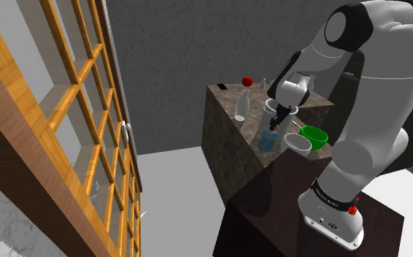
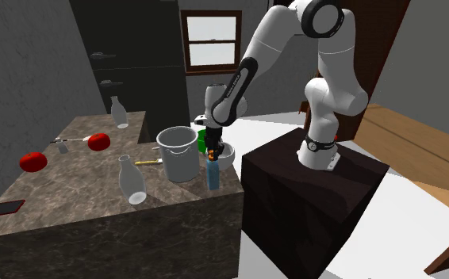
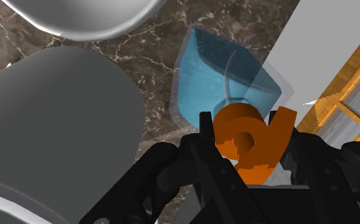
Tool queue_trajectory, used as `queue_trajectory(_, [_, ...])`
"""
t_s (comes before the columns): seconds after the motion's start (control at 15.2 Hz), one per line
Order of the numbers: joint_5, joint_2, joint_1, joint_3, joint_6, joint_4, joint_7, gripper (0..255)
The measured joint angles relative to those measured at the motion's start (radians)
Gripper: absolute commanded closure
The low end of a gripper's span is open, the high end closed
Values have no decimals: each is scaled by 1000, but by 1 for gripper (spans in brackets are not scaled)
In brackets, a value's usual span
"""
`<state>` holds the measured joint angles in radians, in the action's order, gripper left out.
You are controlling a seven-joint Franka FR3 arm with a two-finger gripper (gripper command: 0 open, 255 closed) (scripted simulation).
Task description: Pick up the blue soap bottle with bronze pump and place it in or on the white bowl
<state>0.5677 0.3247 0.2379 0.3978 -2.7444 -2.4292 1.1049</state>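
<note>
The blue soap bottle, translucent with an orange-brown pump clasped by the gripper, stands upright on the dark marble counter near its edge, just beside the white bowl, which sits on the shoulder view's right of it.

The soap bottle under the matt black hand is glossy, translucent blue, its pump smooth orange-bronze. The bench beneath looks like dark veined stone; the pail beside the hand is matt grey.
</note>
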Motion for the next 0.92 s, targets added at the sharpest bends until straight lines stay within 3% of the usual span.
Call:
queue_trajectory(0.26, [-36, -28, -16, 25, 20, -5, -27, 255])
queue_trajectory(0.92, [-229, -176, -83, 122, 117, -27, -177, 255])
